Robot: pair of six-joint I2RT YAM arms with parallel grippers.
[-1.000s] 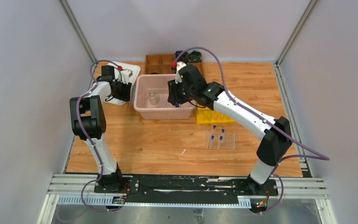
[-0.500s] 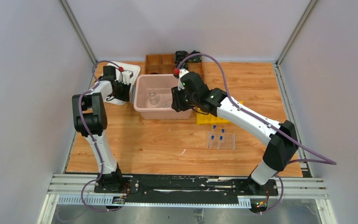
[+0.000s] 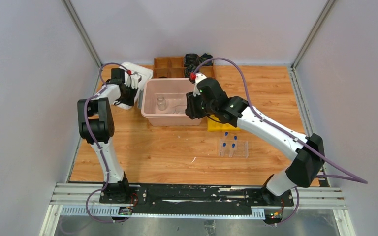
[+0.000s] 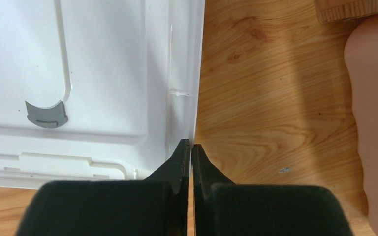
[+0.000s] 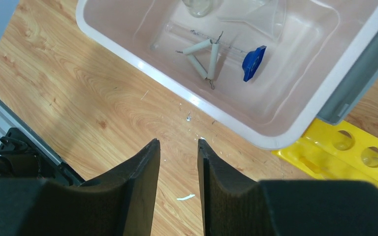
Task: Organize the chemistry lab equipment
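Note:
A pink bin (image 3: 145, 98) holds a clear little beaker (image 3: 162, 103), a funnel (image 5: 261, 12), a white triangle (image 5: 203, 56) and a small blue piece (image 5: 253, 56). Small clear tubes with blue caps stand in a clear rack (image 3: 233, 147) on the table. My right gripper (image 5: 177, 142) is open and empty, hanging over bare wood just outside the bin's near rim (image 5: 142, 60). My left gripper (image 4: 191, 145) is shut on the right edge of a white lid (image 4: 103, 73) left of the bin.
A yellow tube rack (image 3: 216, 124) lies against the bin's near right corner. A wooden compartment box (image 3: 170, 68) stands behind the bin. A grey part (image 5: 359, 83) shows beside the bin. Small white flecks lie on the wood.
My left gripper has closed onto the lid's edge, and the lid has shifted toward the back right. My right gripper has drawn back high above the bin toward its near rim.

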